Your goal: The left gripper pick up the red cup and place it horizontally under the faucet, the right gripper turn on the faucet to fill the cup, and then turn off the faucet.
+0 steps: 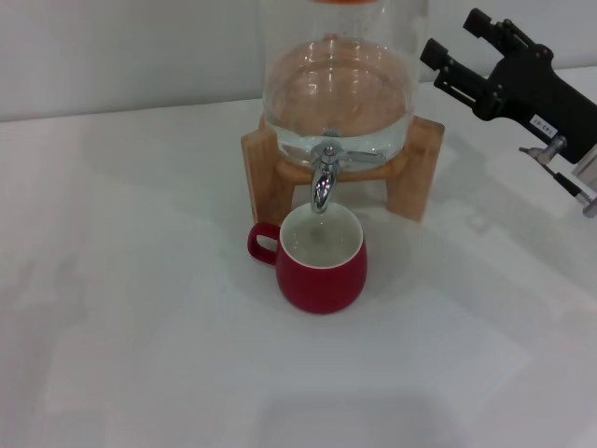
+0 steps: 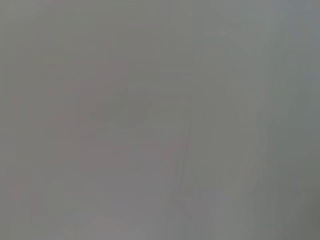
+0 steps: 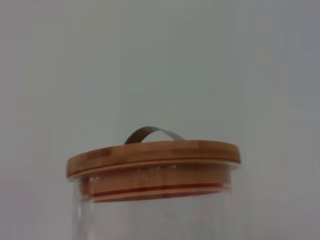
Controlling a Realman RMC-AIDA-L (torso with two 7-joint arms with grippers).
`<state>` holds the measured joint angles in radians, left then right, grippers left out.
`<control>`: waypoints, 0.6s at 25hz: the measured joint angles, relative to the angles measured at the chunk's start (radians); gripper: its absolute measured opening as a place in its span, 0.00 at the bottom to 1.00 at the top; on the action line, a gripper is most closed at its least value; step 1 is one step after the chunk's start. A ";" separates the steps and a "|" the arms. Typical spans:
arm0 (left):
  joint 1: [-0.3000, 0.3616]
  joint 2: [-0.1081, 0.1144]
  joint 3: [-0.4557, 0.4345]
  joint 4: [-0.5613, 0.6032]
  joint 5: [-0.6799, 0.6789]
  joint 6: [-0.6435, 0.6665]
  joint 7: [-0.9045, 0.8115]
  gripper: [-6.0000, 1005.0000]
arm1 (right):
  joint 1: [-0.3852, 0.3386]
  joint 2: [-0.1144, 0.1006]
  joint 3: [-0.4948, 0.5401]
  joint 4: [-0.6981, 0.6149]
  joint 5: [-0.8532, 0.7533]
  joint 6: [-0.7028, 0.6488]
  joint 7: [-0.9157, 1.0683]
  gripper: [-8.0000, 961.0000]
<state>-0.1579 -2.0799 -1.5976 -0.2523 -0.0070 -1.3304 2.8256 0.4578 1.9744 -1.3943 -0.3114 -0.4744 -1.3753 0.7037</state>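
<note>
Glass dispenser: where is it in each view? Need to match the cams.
Head view: the glass dispenser is at top centre on its wooden stand, the faucet over the red cup; the right gripper is raised beside it.
Left wrist view: not in it.
Right wrist view: only its top, under the wooden lid.
Shared landmark: the dispenser's glass wall.

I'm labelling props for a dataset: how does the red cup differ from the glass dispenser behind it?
The red cup is opaque dark red with a white inside; the glass dispenser is clear, showing the liquid in it. The cup is squat and stands directly on the table; the much larger dispenser is raised on a wooden stand. The cup is open-topped; the dispenser has a wooden lid. Both stand upright, lined up at the faucet.
</note>
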 joint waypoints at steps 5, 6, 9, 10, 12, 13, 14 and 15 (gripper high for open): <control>-0.001 0.000 0.000 0.001 -0.001 0.001 0.000 0.48 | -0.006 -0.007 0.003 0.000 0.003 0.001 0.001 0.87; -0.001 0.000 0.000 0.001 -0.001 0.001 0.000 0.48 | -0.006 -0.009 0.005 0.000 0.003 0.001 0.000 0.87; -0.002 -0.001 0.001 -0.001 0.000 0.001 0.000 0.48 | -0.009 -0.012 0.019 0.000 0.002 0.003 -0.001 0.87; -0.002 -0.001 0.001 -0.001 0.000 0.001 0.000 0.48 | -0.010 -0.012 0.024 0.000 0.001 0.006 -0.003 0.87; -0.002 -0.002 0.001 0.000 -0.001 0.001 0.000 0.48 | -0.012 -0.012 0.034 0.000 0.002 0.020 -0.012 0.87; -0.002 -0.002 0.001 0.001 -0.002 0.001 0.000 0.48 | -0.012 -0.012 0.041 0.000 0.002 0.031 -0.018 0.87; -0.002 -0.002 0.001 0.001 -0.005 0.001 0.000 0.48 | -0.012 -0.012 0.053 0.000 0.002 0.044 -0.027 0.87; -0.002 -0.003 0.001 0.001 -0.008 0.001 0.000 0.48 | -0.011 -0.012 0.068 0.000 0.001 0.058 -0.036 0.87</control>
<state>-0.1595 -2.0826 -1.5968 -0.2513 -0.0153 -1.3289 2.8256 0.4466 1.9620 -1.3259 -0.3115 -0.4730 -1.3174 0.6674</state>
